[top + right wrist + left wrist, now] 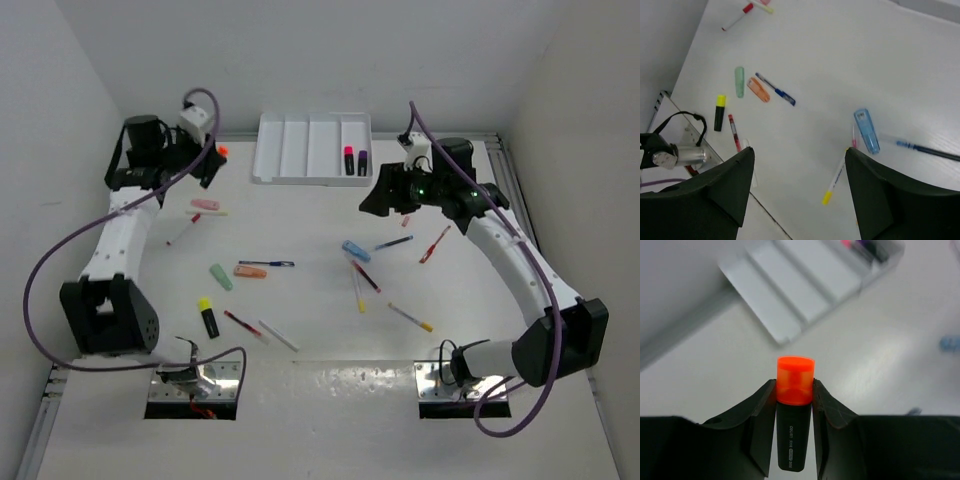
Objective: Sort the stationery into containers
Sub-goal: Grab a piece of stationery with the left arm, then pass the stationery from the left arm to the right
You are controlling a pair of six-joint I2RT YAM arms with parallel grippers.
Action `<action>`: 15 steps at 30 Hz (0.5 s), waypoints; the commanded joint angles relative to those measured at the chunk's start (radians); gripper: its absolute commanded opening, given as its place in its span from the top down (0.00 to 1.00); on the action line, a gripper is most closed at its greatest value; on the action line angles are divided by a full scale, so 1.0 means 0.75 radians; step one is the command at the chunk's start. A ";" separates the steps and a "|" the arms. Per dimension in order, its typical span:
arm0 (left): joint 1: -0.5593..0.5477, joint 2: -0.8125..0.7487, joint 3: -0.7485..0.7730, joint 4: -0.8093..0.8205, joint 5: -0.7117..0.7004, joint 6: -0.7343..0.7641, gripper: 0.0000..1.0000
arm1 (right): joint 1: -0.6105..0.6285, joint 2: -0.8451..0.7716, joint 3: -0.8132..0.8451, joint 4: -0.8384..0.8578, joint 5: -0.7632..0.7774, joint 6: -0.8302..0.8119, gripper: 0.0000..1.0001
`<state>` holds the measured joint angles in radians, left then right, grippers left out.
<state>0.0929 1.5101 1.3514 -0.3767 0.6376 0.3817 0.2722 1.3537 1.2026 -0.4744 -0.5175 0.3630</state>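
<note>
My left gripper [212,160] is shut on an orange-capped black highlighter [795,385] and holds it in the air left of the white four-compartment tray [285,150], which also shows in the left wrist view [790,295]. The tray's rightmost compartment holds a pink highlighter [348,158] and a purple one [362,159]. My right gripper [375,200] is open and empty above the table, jaws wide apart [800,152]. Loose on the table lie a blue highlighter [866,131], a green one [739,81], an orange one [759,89], a yellow-black one [719,112] and several thin pens.
A blue pen [268,263] lies mid-table, a red pen [434,244] at right, a yellow-tipped pen [411,317] near the front, a pink highlighter [205,204] and a red-capped pen [183,229] at left. Silver base plates [195,380] sit at the near edge.
</note>
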 commanded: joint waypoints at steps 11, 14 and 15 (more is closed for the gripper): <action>-0.110 -0.379 -0.127 0.657 -0.084 -1.740 1.00 | 0.418 0.154 0.415 0.434 0.279 0.078 0.35; -0.148 -0.385 -0.151 0.672 -0.075 -1.844 1.00 | 0.481 0.220 0.509 0.426 0.275 0.107 0.36; -0.152 -0.393 -0.157 0.670 -0.085 -1.867 1.00 | 0.498 0.250 0.530 0.424 0.279 0.109 0.36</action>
<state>0.0021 1.2289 1.2438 0.0616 0.5442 -0.8162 0.6132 1.4967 1.5360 -0.2104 -0.3382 0.4198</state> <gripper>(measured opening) 0.363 0.645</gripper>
